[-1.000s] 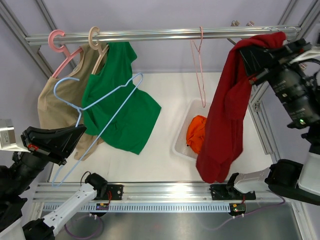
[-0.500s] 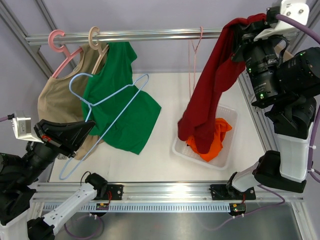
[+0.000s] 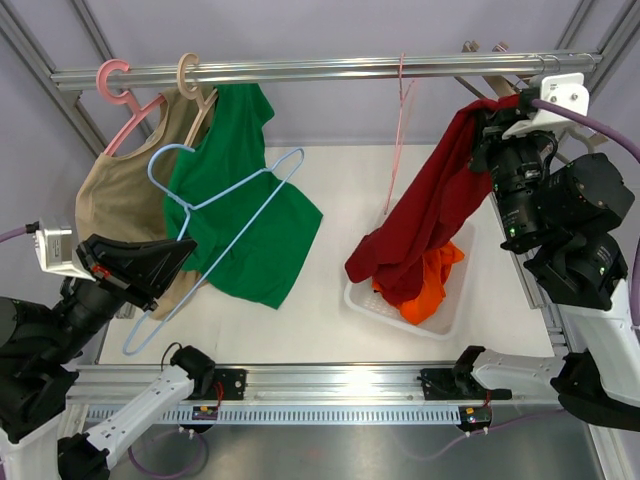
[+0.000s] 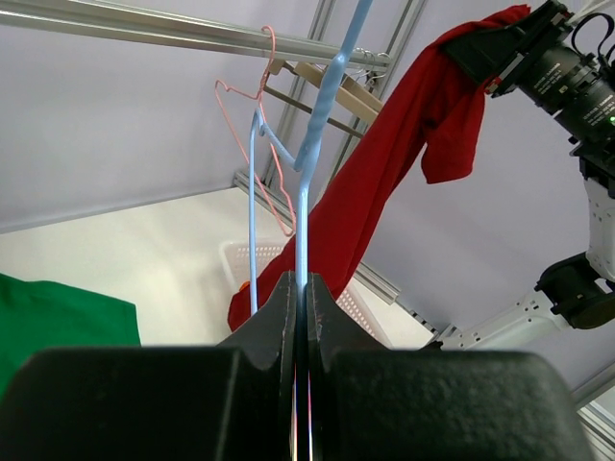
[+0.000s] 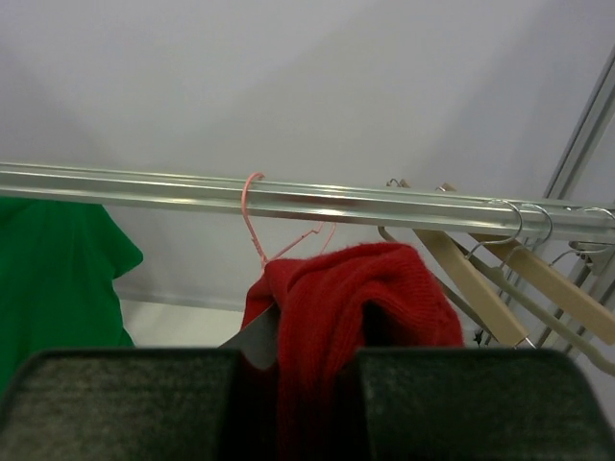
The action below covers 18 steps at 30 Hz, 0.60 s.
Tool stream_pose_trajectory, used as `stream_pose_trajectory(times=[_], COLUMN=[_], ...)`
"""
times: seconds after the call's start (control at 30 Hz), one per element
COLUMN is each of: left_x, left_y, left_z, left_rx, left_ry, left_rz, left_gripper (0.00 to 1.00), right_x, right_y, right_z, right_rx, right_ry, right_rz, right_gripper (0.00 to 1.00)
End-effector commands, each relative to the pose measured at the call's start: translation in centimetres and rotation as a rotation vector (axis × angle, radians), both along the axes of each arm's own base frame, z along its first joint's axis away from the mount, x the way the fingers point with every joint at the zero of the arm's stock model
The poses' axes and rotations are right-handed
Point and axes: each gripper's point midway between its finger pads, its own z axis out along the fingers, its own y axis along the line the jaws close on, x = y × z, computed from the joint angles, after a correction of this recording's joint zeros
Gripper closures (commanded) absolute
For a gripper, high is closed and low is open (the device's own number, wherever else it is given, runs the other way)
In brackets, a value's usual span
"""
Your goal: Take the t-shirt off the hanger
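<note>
My right gripper (image 3: 487, 128) is shut on a red t-shirt (image 3: 425, 225) and holds its top near the rail, at the right. The shirt hangs down and left, and its lower end lies in a white basket (image 3: 362, 300) on an orange garment (image 3: 436, 285). In the right wrist view the red cloth (image 5: 360, 307) bunches between the fingers. My left gripper (image 3: 180, 258) is shut on a bare blue wire hanger (image 3: 215, 225), held up at the left; the wire (image 4: 304, 211) runs between the closed fingers.
A metal rail (image 3: 320, 70) spans the back. On it hang a green shirt (image 3: 240, 210) on a wooden hanger, a tan shirt (image 3: 115, 205) on a pink hanger, an empty pink wire hanger (image 3: 400, 110) and wooden hangers (image 5: 519, 279) at far right.
The right gripper has come down and away from the rail with the red shirt, whose lower end now rests deeper in the basket. The left gripper moved the blue hanger slightly sideways.
</note>
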Motion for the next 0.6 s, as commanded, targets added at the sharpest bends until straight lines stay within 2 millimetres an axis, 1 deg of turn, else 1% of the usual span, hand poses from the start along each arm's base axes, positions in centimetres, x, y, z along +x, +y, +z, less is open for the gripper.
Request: stream_pose_trajectory(times=[0.0, 0.03, 0.07, 0.1, 0.13, 0.17, 0.2, 0.23, 0.3, 0.33, 0.37, 0.4, 0.43, 0.47, 0.5, 0.53, 0.57], left_x=[0.2, 0.4, 0.4, 0.5, 0.6, 0.5, 0.6, 0.5, 0.5, 0.5, 0.5, 0.7, 0.7, 1.1, 1.1, 1.2, 1.3], left_y=[-0.5, -0.6, -0.6, -0.7, -0.7, -0.8, -0.9, -0.9, -1.4, -1.5, -1.9, -2.1, -2.2, -2.5, -2.5, -2.6, -2.7], left_z=[1.5, 1.5, 1.6, 1.6, 1.6, 1.9, 2.0, 2.3, 3.3, 3.7, 4.5, 4.8, 5.1, 5.2, 5.7, 5.9, 6.0], left_rx=[-0.016, -0.014, -0.015, -0.014, -0.011, -0.013, -0.011, -0.014, -0.013, -0.015, -0.015, -0.016, -0.018, -0.014, -0.024, -0.030, -0.033], left_ry=[-0.049, -0.045, -0.048, -0.047, -0.046, -0.052, -0.051, -0.055, -0.064, -0.065, -0.070, -0.070, -0.069, -0.063, -0.069, -0.072, -0.071], left_rz=[-0.019, -0.018, -0.019, -0.016, -0.016, -0.020, -0.024, -0.029, -0.053, -0.061, -0.078, -0.082, -0.090, -0.092, -0.093, -0.093, -0.092], left_gripper=[1.00, 1.00, 1.00, 1.00, 1.00, 1.00, 1.00, 1.00, 1.00, 1.00, 1.00, 1.00, 1.00, 1.00, 1.00, 1.00, 1.00], right_x=[-0.7, -1.3, -1.5, -1.2, -2.3, -2.5, -2.4, -3.3, -3.9, -4.8, -5.4, -5.8, -6.0, -6.7, -6.8, -6.5, -6.8], right_y=[-1.7, -2.4, -2.9, -2.7, -3.8, -4.1, -4.0, -5.0, -5.9, -6.8, -7.3, -7.7, -7.6, -8.1, -8.0, -7.4, -7.6], right_z=[1.7, 1.7, 1.3, -0.2, -0.1, -0.5, -1.7, -1.6, -2.0, -1.3, -0.6, -0.1, 0.2, 1.2, 1.6, 1.6, 2.3], right_rx=[0.110, 0.130, 0.140, 0.124, 0.169, 0.179, 0.173, 0.209, 0.234, 0.264, 0.279, 0.290, 0.279, 0.296, 0.297, 0.271, 0.274], right_ry=[-0.060, -0.073, -0.069, -0.048, -0.066, -0.063, -0.046, -0.059, -0.066, -0.092, -0.111, -0.122, -0.121, -0.142, -0.146, -0.135, -0.141], right_rz=[-0.030, -0.033, -0.049, -0.053, -0.047, -0.050, -0.051, -0.052, -0.061, -0.056, -0.049, -0.040, -0.023, -0.010, 0.001, 0.016, 0.018], right_gripper=[1.00, 1.00, 1.00, 1.00, 1.00, 1.00, 1.00, 1.00, 1.00, 1.00, 1.00, 1.00, 1.00, 1.00, 1.00, 1.00, 1.00])
